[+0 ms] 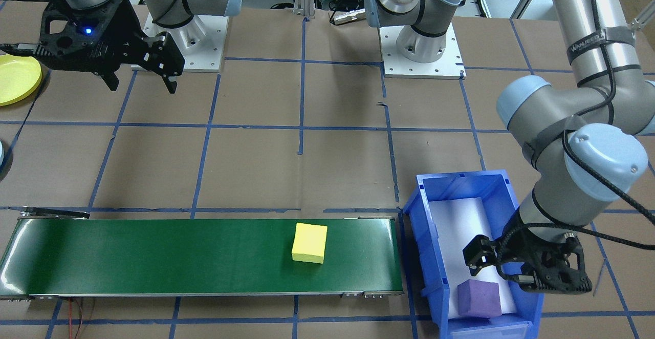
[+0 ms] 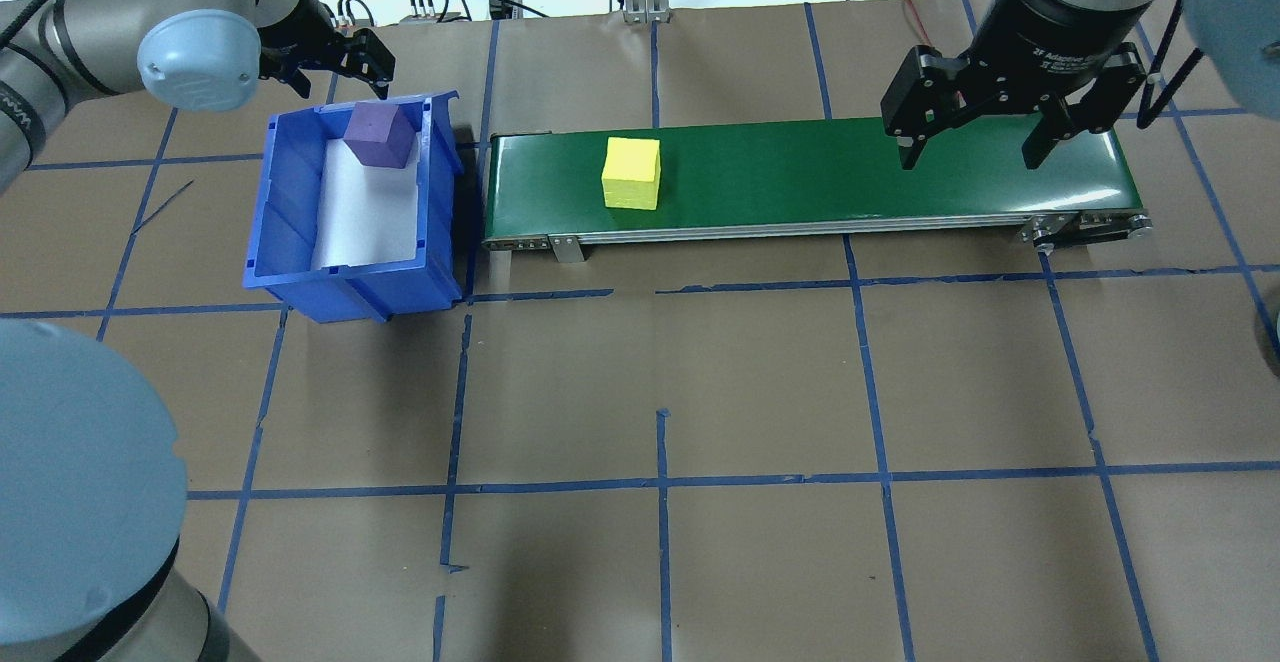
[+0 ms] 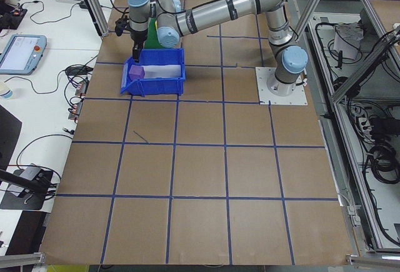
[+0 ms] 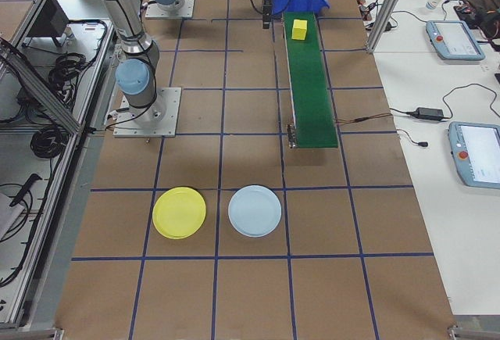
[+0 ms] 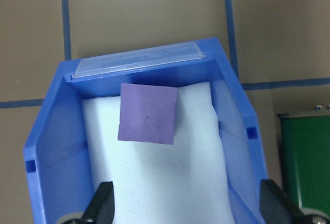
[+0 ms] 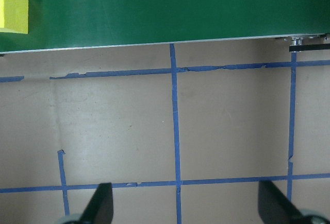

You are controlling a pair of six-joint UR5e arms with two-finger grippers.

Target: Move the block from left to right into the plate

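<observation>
A yellow block (image 1: 309, 242) (image 2: 631, 173) lies on the green conveyor belt (image 1: 153, 257) (image 2: 850, 172), near the belt's end by the blue bin (image 1: 424, 226) (image 2: 290, 272). A purple block (image 1: 479, 298) (image 5: 148, 113) rests on white foam inside that bin. My left gripper (image 1: 499, 270) (image 5: 188, 208) hangs open over the bin, a little short of the purple block, with nothing between its fingers. At the belt's other end my right gripper (image 1: 142, 85) (image 2: 972, 155) hovers open and empty. The yellow plate (image 1: 18, 78) (image 4: 180, 212) and a light blue plate (image 4: 255, 211) lie on the robot's right side.
The brown table carries a grid of blue tape lines (image 2: 660, 482). The two arm bases (image 1: 422, 47) (image 1: 184, 37) are bolted at the table's robot side. Monitors, tablets and cables sit on side desks (image 4: 453, 39) beyond the table edge.
</observation>
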